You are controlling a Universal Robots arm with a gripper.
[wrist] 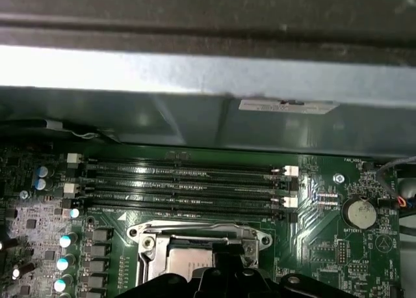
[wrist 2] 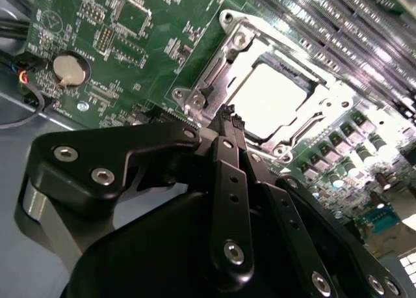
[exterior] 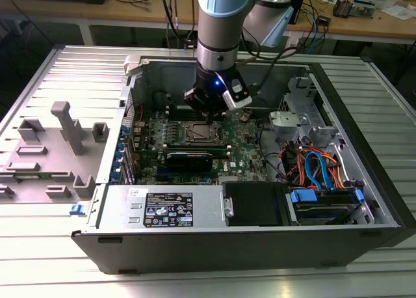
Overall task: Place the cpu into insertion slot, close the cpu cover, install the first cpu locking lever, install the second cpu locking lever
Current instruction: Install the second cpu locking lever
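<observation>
Workbenches strewn with cables stand behind the open computer case (exterior: 364,148) on the ribbed metal table (exterior: 58,272); inside, the gripper (wrist 2: 229,119) hangs just above the insertion slot (wrist 2: 273,96) on the green board (wrist 2: 130,44); its fingers (wrist 2: 224,125) are together; the cpu (wrist 2: 266,99) lies seated in the slot, directly below and slightly beyond the fingertips, framed by the cpu cover (wrist 2: 214,77).

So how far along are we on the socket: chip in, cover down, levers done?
The cpu sits in the insertion slot, with the cpu cover lying closed around it. The gripper is low at the socket's edge, fingers together beside the metal frame; whether it grips a lever is unclear. I cannot tell from these views whether either locking lever is latched.
</observation>
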